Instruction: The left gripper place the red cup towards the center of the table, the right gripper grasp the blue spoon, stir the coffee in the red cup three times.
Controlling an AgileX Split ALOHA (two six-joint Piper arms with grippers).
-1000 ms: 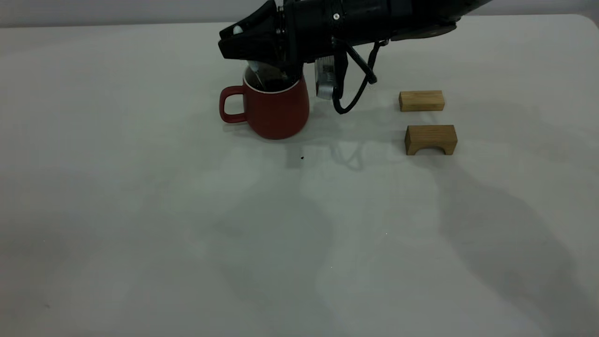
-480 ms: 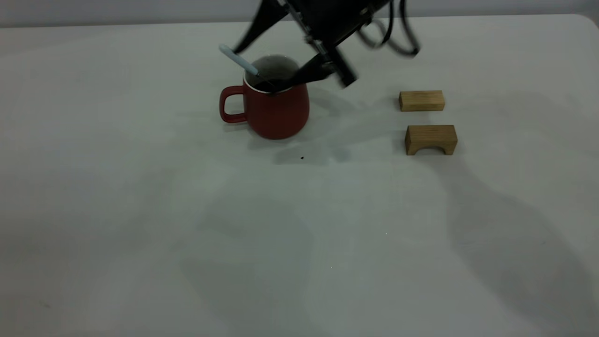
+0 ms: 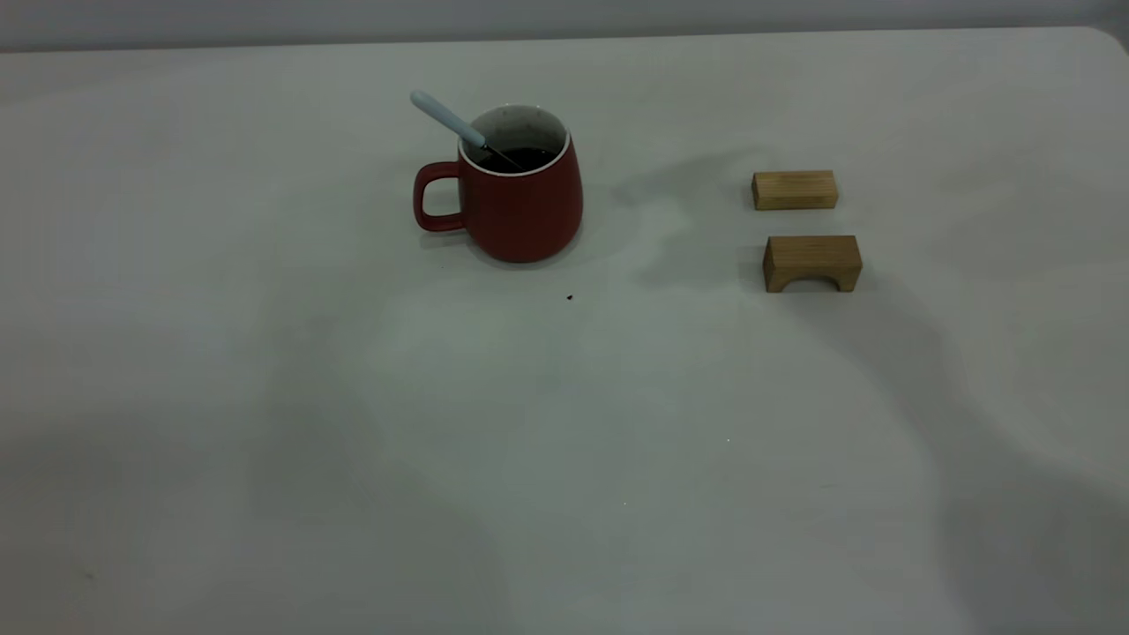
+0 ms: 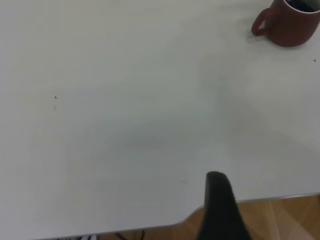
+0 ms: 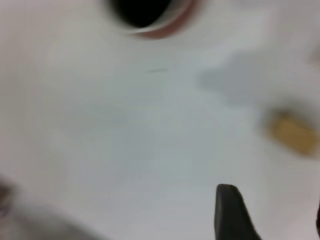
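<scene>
The red cup point(image 3: 520, 207) stands upright on the table point(image 3: 564, 423), left of centre towards the far side, with its handle to the left. Dark coffee point(image 3: 522, 159) fills it. The blue spoon point(image 3: 445, 117) leans in the cup with its pale handle sticking up over the left rim, held by nothing. No arm appears in the exterior view. My left gripper point(image 4: 267, 200) is open over the table's near corner, far from the cup point(image 4: 292, 25). My right gripper point(image 5: 272, 205) is open and empty, away from the blurred cup point(image 5: 170, 25).
Two wooden blocks sit right of the cup: a plain one point(image 3: 794, 190) and an arched one point(image 3: 811, 263) nearer the front. One block point(image 5: 292, 132) shows in the right wrist view. A tiny dark speck point(image 3: 569, 297) lies in front of the cup.
The right arm, over the cup a second ago, let go of the spoon, lifted away and left the exterior view. The spoon now rests leaning in the cup.
</scene>
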